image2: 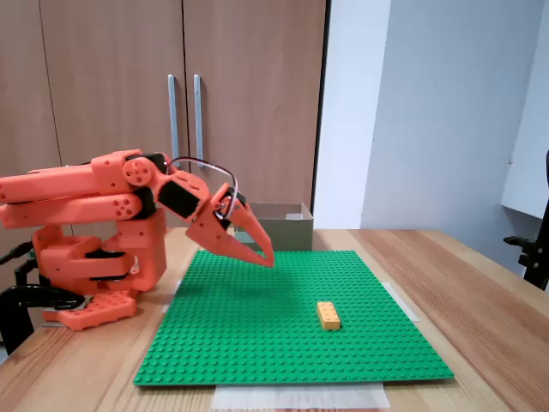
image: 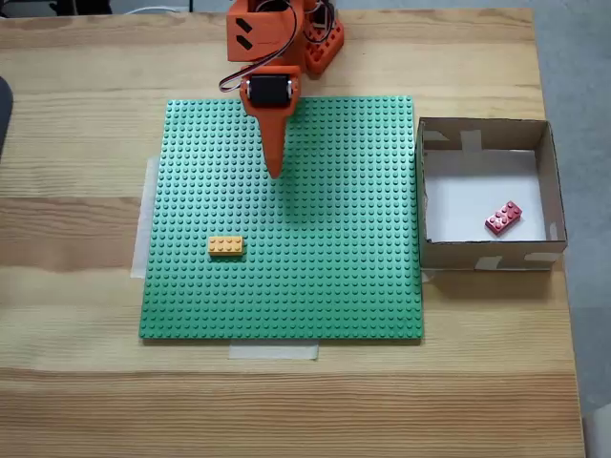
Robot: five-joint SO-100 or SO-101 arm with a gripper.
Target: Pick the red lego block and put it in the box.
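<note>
The red block point(image: 503, 218), a 2x4-stud brick, lies tilted on the white floor of the box point(image: 484, 255) at the right of the top-down fixed view. The gripper point(image: 276, 170) hangs closed and empty over the green baseplate point(image: 315, 286) in the upper middle, well apart from it. A yellow brick point(image: 225, 246) sits lower left.

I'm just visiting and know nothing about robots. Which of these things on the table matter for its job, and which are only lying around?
Part of the job:
- red lego block, already lying inside the box
- box, beside the baseplate
- gripper, shut and empty above the baseplate

Just lying about:
- yellow-orange brick
- green baseplate
- wooden table
</note>
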